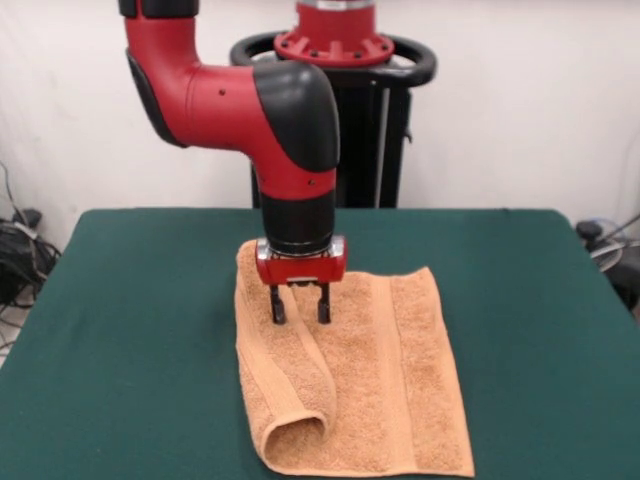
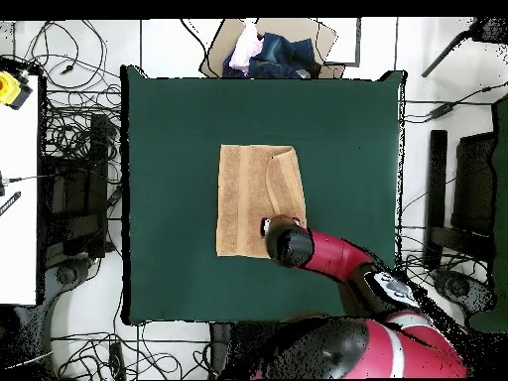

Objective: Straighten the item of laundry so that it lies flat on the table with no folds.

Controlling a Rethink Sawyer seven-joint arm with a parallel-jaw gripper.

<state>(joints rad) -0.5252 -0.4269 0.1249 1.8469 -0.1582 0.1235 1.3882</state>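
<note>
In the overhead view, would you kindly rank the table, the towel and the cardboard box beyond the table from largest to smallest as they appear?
1. The table, by far.
2. The towel.
3. The cardboard box, though it is partly cut off, so its rank is less certain.

The arm point(image 1: 235, 105) is showing glossy red shells with rounded black joint covers. Its wrist is ending in a black cylinder and a red block with a silver face, carrying two short black fingers point(image 1: 277, 304). The red-capped pedestal point(image 1: 335, 45) is wearing a black ring.
</note>
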